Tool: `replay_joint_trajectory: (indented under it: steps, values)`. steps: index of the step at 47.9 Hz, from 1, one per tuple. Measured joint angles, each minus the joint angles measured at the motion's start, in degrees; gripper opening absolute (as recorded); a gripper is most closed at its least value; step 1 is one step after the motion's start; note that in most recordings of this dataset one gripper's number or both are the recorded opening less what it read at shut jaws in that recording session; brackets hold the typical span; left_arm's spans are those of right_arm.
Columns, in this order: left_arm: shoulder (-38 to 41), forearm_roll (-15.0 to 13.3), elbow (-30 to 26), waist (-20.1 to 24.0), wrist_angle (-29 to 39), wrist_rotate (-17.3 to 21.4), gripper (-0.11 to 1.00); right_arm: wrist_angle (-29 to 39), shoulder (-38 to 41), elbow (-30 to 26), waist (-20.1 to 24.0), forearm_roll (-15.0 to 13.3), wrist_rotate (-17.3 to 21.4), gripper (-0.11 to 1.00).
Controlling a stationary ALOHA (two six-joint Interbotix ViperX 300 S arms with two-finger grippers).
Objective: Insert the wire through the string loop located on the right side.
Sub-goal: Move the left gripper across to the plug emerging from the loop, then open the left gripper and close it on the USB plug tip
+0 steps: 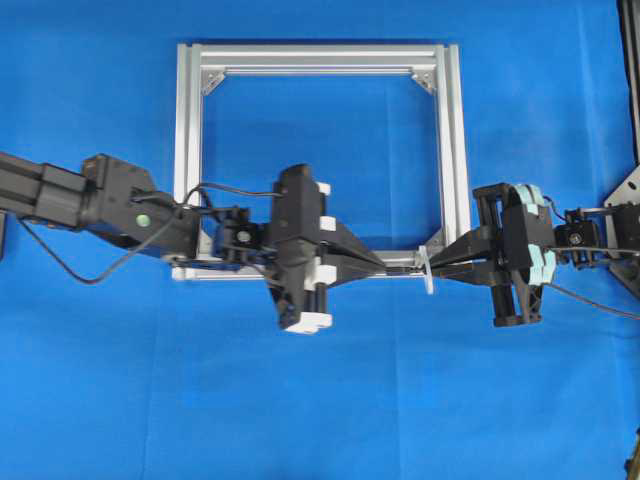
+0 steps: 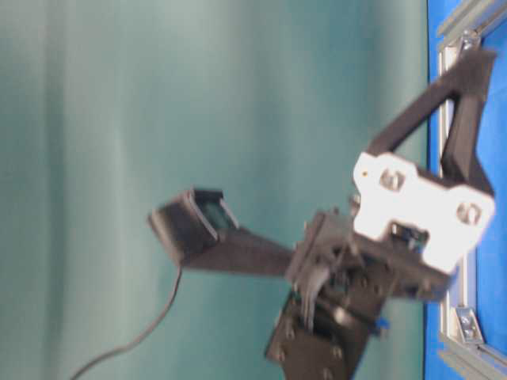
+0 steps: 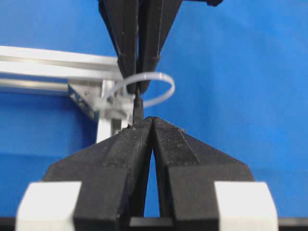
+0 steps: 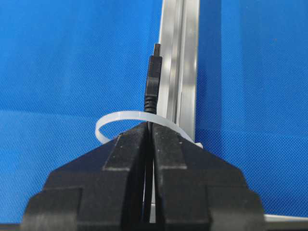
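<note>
No brand, label or writing can be read on any surface in these views.

The right gripper (image 4: 149,132) has its jaws pressed together on the wire (image 4: 153,79). In the right wrist view the black plug end stands straight out beyond the fingertips, its ribbed strain relief just ahead of them and its slim metal tip farthest out, lying along the aluminium frame (image 4: 185,57). The string loop (image 4: 127,118) — a thin white band — arcs across directly in front of these fingertips, and the plug passes through it.

The left gripper (image 3: 152,120) is also closed tight, its two fingers meeting at a point. In the left wrist view a short bit of the dark wire shows just beyond that point, running on to the right gripper's tips straight ahead; whether the left fingers pinch the wire I cannot tell. The white loop hangs just past the left fingertips, circling the spot where the two grippers face each other, beside the frame's corner bracket.

From overhead, the two grippers meet tip to tip at the frame's lower right corner, left gripper (image 1: 385,262) and right gripper (image 1: 440,262) on either side of the loop (image 1: 427,268) — all above the blue table (image 1: 320,400).
</note>
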Motion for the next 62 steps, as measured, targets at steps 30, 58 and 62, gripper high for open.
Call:
replay_joint_trajectory:
  steps: [30,58,62]
  values:
    - [1.93,0.00,-3.60,0.35,1.93,0.26,0.01,0.00,-0.09,-0.09,0.00,0.00,-0.09,-0.04]
    - [2.11,0.00,-4.39,0.44,1.93,0.35,0.90,0.00,0.00,0.00,0.00,0.00,-0.35,-0.04]
    - [2.37,0.00,-4.48,0.44,1.93,0.44,0.90,0.00,0.00,0.00,0.00,0.00,-0.35,-0.04]
